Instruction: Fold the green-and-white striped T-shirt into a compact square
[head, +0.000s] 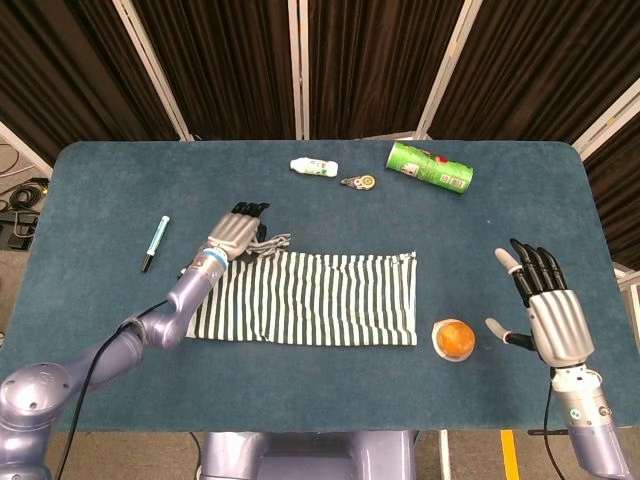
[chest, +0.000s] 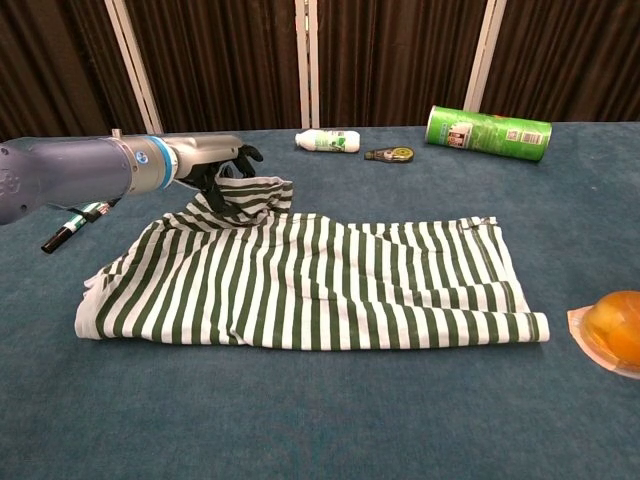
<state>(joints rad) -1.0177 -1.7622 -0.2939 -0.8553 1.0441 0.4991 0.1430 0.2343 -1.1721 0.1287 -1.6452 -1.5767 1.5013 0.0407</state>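
- The striped T-shirt (head: 310, 298) lay flat on the surface (head: 100, 200), long axis left-to-right
- The left hand (head: 234, 230) pinched its far-left sleeve; the rest extended rightward
- The right hand (head: 552, 310) hovered open, well apart

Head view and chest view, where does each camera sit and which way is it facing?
Head view: high above the near table edge, looking steeply down; shows the left hand on the striped T-shirt and the open right hand.
Chest view: low at the near edge, looking forward and down across the table towards the curtains; shows only the left arm.
Both share the T-shirt, left hand, green can and orange.
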